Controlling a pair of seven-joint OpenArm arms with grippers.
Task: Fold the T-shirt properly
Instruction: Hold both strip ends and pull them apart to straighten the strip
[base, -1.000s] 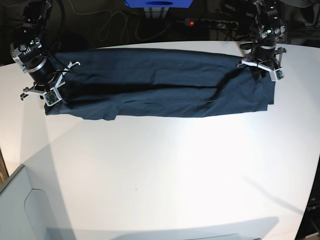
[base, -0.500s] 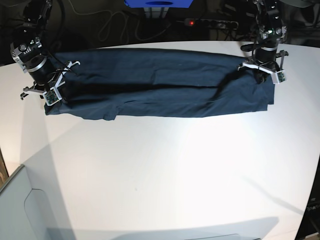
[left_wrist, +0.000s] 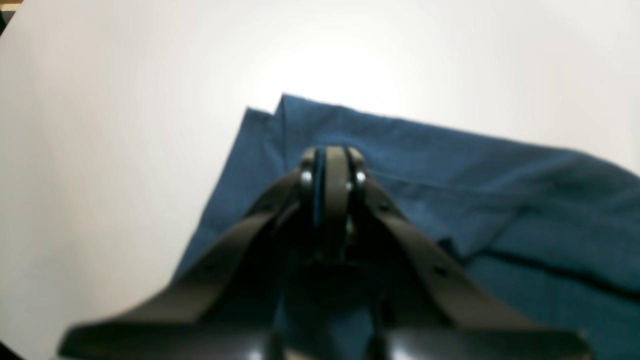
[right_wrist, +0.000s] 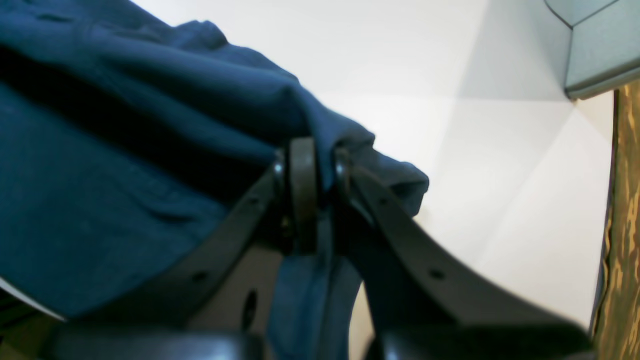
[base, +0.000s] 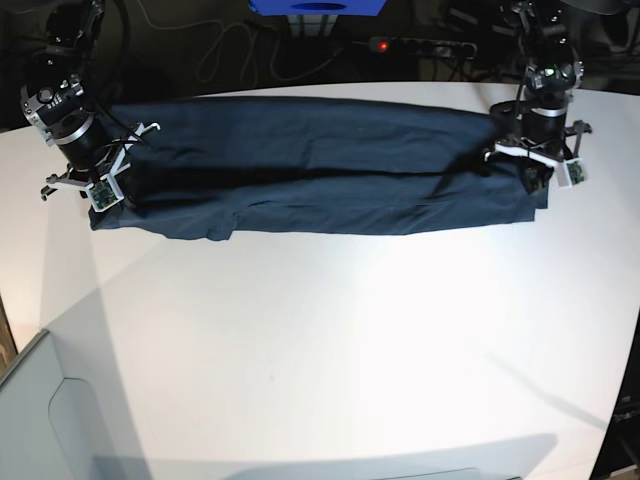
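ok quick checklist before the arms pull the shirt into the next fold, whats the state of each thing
1. Left claw shut on cloth: ok, its jaws are pressed together with blue fabric between them near a corner of the T-shirt.
2. Right claw shut on cloth: ok, a bunched fold is pinched between its jaws.
3. Both ends held: ok, the claws sit at opposite ends of the long folded strip in the base view.
4. Cloth lies flat: not ok, a dark ridge runs along the middle.
5. Room on the table in front of the strip: ok, bare white surface.
6. How many layers each claw holds: cannot tell.
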